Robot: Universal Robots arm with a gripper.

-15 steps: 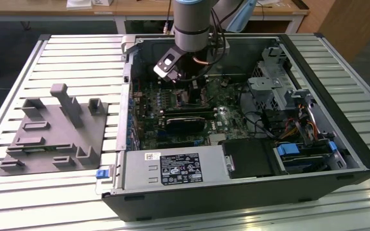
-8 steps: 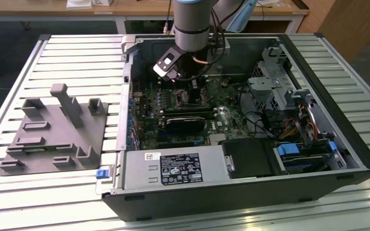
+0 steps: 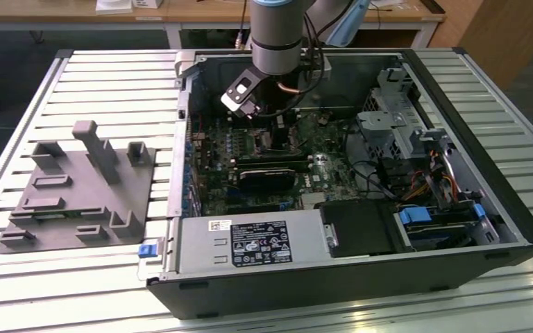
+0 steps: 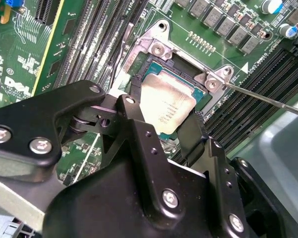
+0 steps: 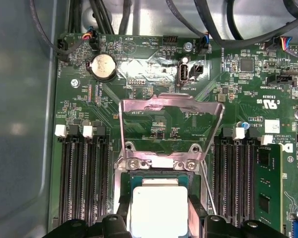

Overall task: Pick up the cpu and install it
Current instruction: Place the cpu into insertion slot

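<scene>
The cpu [image 4: 168, 105] is a pale silver square lying in or just over the motherboard socket [image 4: 158, 48]; I cannot tell which. My gripper [image 4: 163, 116] straddles it, with a black finger [image 4: 135, 101] against each of two opposite edges, so it is shut on the cpu. The first wrist view has the cpu [image 5: 159, 208] between the same fingers [image 5: 120, 218], just below the socket's raised metal load plate [image 5: 171, 111]. In the exterior view the gripper [image 3: 259, 116] reaches down into the open computer case over the socket [image 3: 271, 139].
The thin socket lever [image 4: 268, 100] sticks out sideways. Memory slots [image 5: 82, 173] flank the socket on both sides, and a memory stick [image 5: 267, 183] stands nearby. The case walls [image 3: 341, 277], drive cage [image 3: 391, 121] and cables surround the board. A grey fixture plate [image 3: 72, 187] lies at the exterior view's left.
</scene>
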